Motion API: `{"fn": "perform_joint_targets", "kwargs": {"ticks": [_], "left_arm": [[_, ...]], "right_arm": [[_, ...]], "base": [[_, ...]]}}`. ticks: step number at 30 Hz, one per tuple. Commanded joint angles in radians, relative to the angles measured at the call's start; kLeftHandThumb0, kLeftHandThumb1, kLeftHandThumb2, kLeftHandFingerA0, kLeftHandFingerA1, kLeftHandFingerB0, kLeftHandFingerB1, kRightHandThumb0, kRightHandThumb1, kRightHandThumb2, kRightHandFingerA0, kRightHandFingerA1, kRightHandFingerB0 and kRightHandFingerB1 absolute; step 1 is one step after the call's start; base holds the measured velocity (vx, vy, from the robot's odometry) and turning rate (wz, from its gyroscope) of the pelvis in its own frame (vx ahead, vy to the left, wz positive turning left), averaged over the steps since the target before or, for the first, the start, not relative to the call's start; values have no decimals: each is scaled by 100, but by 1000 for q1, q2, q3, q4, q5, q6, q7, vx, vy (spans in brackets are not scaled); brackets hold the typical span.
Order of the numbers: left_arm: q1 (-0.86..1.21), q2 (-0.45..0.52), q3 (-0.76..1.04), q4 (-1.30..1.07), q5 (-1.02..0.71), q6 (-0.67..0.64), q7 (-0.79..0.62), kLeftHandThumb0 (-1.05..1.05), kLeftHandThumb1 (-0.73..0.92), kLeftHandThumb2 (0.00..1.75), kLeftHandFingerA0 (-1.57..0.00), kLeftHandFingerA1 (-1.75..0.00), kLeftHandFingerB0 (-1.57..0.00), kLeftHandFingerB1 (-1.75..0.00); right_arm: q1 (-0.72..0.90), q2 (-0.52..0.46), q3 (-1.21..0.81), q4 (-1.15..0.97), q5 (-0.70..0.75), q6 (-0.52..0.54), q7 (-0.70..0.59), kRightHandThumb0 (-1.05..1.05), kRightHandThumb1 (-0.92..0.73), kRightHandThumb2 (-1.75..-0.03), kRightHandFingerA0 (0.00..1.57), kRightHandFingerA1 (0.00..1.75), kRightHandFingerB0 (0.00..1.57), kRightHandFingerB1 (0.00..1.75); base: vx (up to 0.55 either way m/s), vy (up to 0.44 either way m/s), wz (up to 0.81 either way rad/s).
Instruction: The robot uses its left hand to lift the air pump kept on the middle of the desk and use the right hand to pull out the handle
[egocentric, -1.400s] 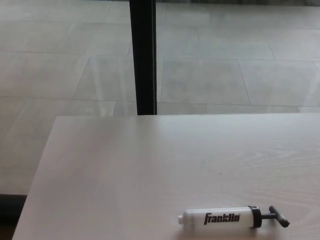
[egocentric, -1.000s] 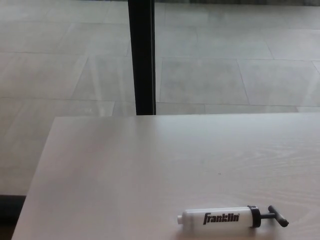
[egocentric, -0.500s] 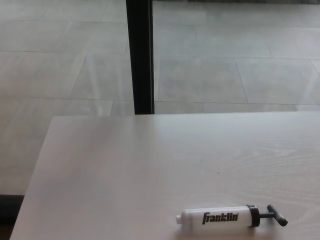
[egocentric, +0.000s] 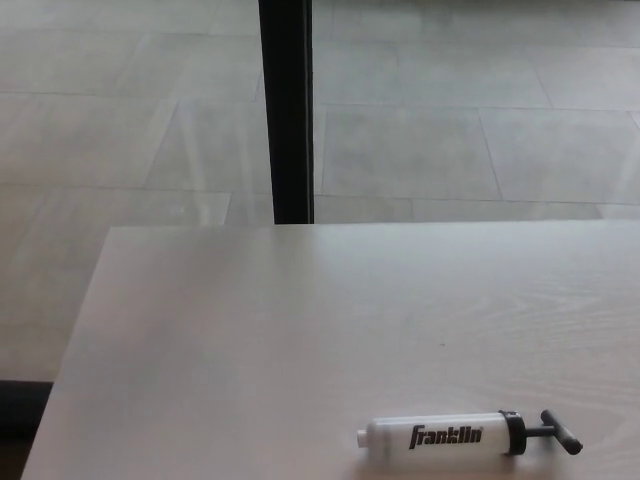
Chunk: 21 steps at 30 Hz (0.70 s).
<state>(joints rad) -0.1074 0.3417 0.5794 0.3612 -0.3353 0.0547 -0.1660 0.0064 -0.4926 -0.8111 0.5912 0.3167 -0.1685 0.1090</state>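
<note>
A white air pump (egocentric: 435, 437) with black "Franklin" lettering lies on its side on the pale wooden desk (egocentric: 300, 330), near the desk's front edge and right of centre. Its black collar and T-shaped handle (egocentric: 555, 433) point to the right, with the handle pushed in close to the body. Neither of my hands shows in the head view.
The desk's left edge runs diagonally from the far left corner (egocentric: 108, 230) toward the bottom left. Beyond the far edge is a tiled floor (egocentric: 450, 140) seen through glass, with a black vertical post (egocentric: 286, 110) standing behind the desk.
The whole picture has shifted a little, so the camera has moved. The pump stays where it lay on the desk.
</note>
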Motion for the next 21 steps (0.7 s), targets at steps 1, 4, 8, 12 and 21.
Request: {"fn": "perform_joint_targets", "kwargs": {"ticks": [1, 4, 8, 12, 21], "left_arm": [[-346, -227, -709, -639, 327, 411, 118, -63, 61, 57, -40, -63, -40, -52], [-356, -263, -824, -557, 418, 396, 70, -64, 61, 59, -43, -67, -39, -52], [-353, -303, -874, -504, 455, 399, 92, -61, 58, 57, -44, -72, -43, -55], [-328, -339, -941, -449, 456, 436, 97, -52, 59, 57, -42, -78, -44, -58], [-301, -379, -1055, -368, 522, 432, 155, -51, 58, 57, -42, -74, -44, -60]], "right_arm": [[-144, 161, 151, -436, 53, 153, -169, -48, -80, -64, 60, 65, 38, 35], [-156, 141, 200, -439, 2, 188, -144, -53, -77, -63, 67, 67, 40, 36], [-155, 137, 255, -462, -51, 211, -129, -60, -60, -95, 64, 72, 34, 51], [-138, 162, 351, -534, -81, 231, -90, -56, -72, -61, 66, 71, 46, 38], [-123, 210, 477, -607, -129, 250, -83, -50, -72, -61, 68, 76, 51, 41]], "base": [[0, 0, 0], [0, 0, 0], [0, 0, 0], [0, 0, 0], [0, 0, 0]]}}
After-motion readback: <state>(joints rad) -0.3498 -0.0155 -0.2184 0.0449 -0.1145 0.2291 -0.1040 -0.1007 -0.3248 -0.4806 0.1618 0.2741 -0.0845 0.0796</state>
